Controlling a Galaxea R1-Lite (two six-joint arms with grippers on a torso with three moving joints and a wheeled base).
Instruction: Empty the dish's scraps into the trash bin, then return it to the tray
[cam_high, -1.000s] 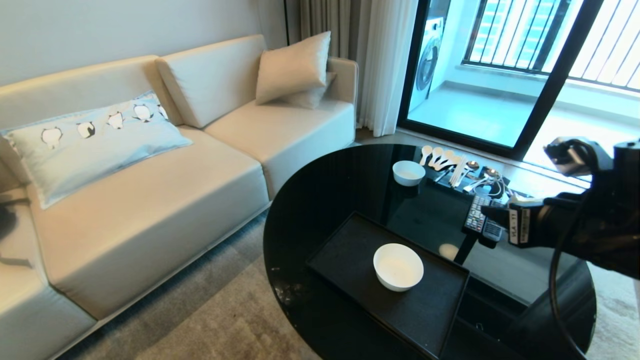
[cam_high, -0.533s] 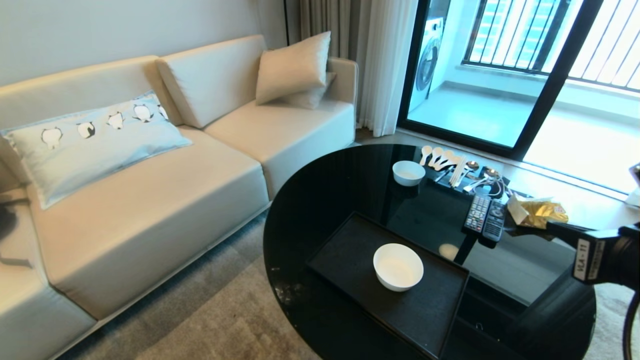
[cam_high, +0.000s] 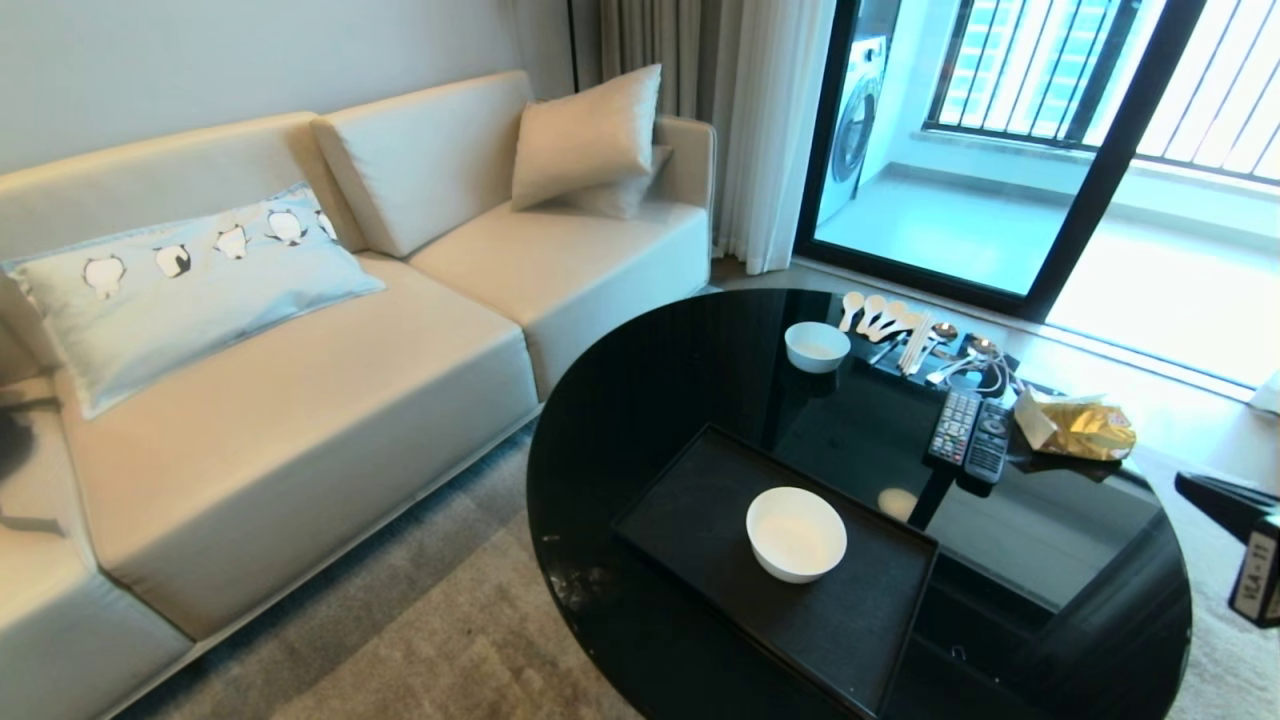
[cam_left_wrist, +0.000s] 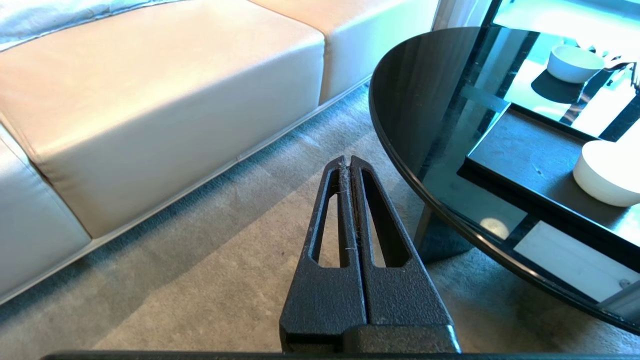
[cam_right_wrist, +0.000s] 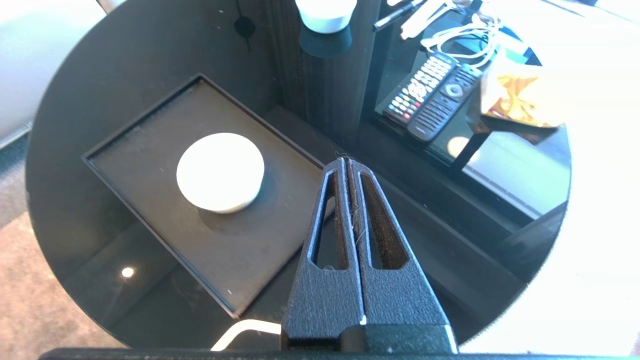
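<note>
- On the large flat matte black rectangular tray (cam_high: 700, 500), near the middle: the plain round glossy white deep-sided dish (cam_high: 796, 533), upright, nothing seen inside.
- Under the tray: a round black glass table (cam_high: 650, 400), tray towards its near side.
- Further back on the glass: a smaller white bowl (cam_high: 817, 345), well apart from the tray.
- Right of that bowl: a cluster of pale spoons and cutlery (cam_high: 890, 325), then two dark remote controls (cam_high: 968, 432) side by side, then a crumpled gold snack bag (cam_high: 1080, 428) just beside them.
- Above the near right part of the table, seen from its own wrist camera: right gripper (cam_right_wrist: 347, 161), fingers pressed together, holding nothing, apart from the dish.
- At the head view's right edge: only a dark labelled piece of the right arm (cam_high: 1245, 540).
- Low over grey carpet (cam_left_wrist: 200, 260), left of the table: left gripper (cam_left_wrist: 346, 159), fingers likewise together, empty.
- Left and far: a cream leather sofa (cam_high: 300, 400) with a pale blue penguin cushion (cam_high: 180, 280).
</note>
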